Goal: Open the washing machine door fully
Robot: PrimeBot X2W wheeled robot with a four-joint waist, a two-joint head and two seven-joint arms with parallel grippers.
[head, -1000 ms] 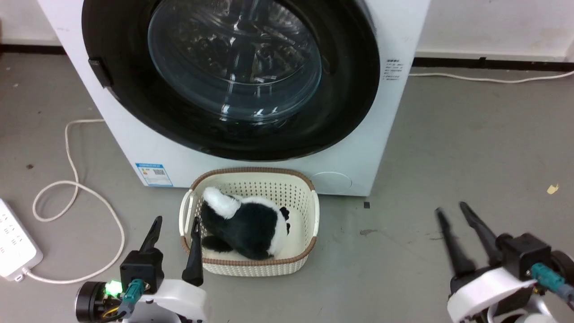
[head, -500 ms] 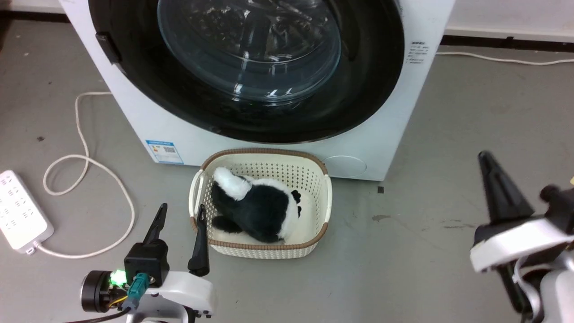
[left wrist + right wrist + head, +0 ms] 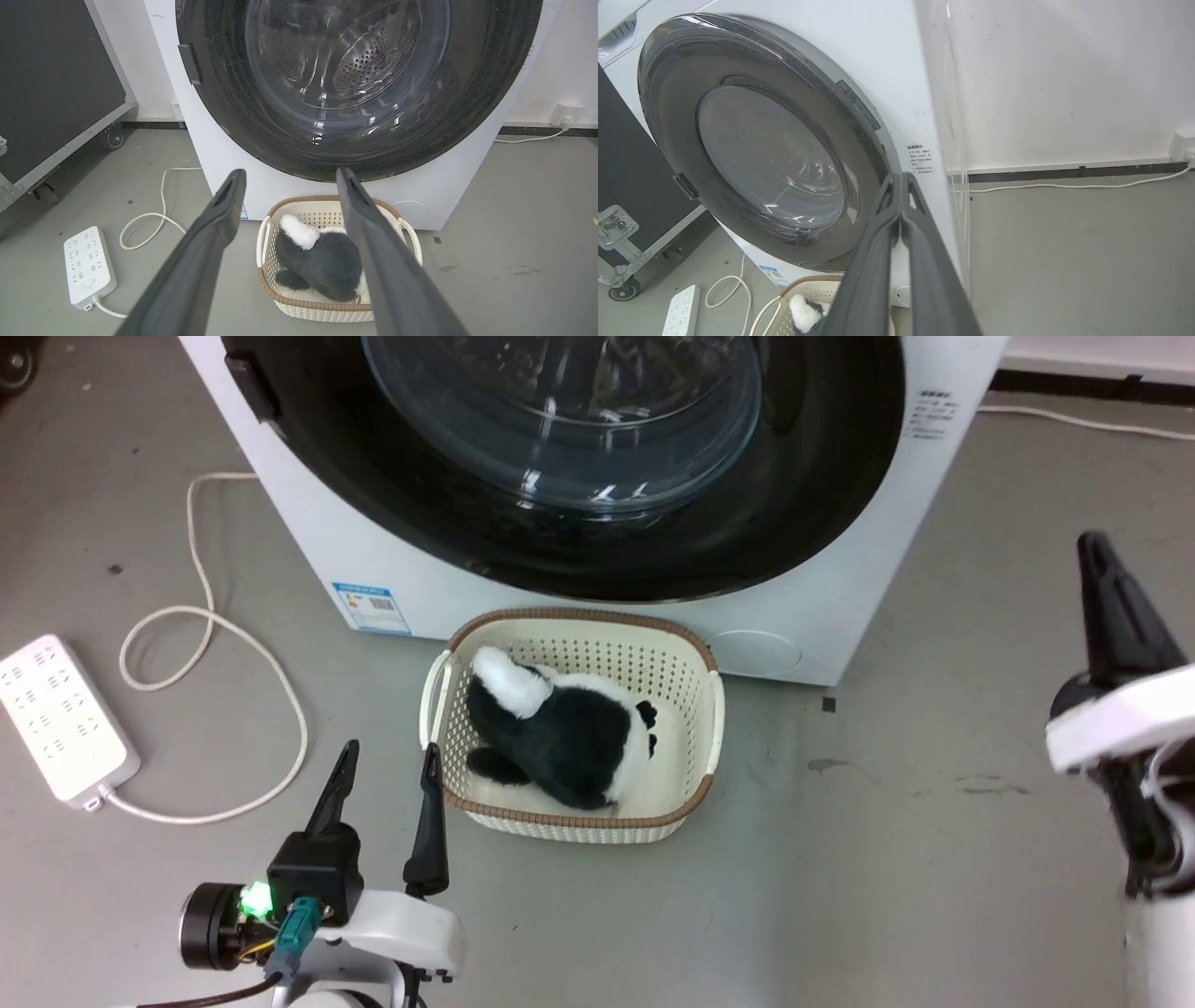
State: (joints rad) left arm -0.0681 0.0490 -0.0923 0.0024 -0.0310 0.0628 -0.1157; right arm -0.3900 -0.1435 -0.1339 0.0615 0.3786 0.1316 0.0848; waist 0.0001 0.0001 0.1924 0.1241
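The washing machine (image 3: 327, 541) stands on a grey floor with its back toward a white wall, and every position below is given relative to it. The washing machine door (image 3: 560, 448) is seated flush in the front of the machine, with the black rim shut against the white panel; its small black tab (image 3: 189, 63) is located on the left edge of the rim, and the steel drum can be seen through the glass bowl. A black wheeled case (image 3: 51, 84) is parked to the left of the machine. A cream basket (image 3: 714, 709) with a brown rim is set on the floor directly in front of the machine, just below the door, and a black-and-white plush toy (image 3: 569, 747) is laid inside it. A white power strip (image 3: 61, 714) is placed on the floor well to the front left of the machine, with its white cable (image 3: 301, 733) looped between strip and machine. The left gripper (image 3: 390, 749) is held in front of the machine, beside the left wall of the basket, with its fingers spread and nothing between them. The right gripper (image 3: 900, 179) is held off the right front corner of the machine, clear of it, with its fingers pressed together on nothing.
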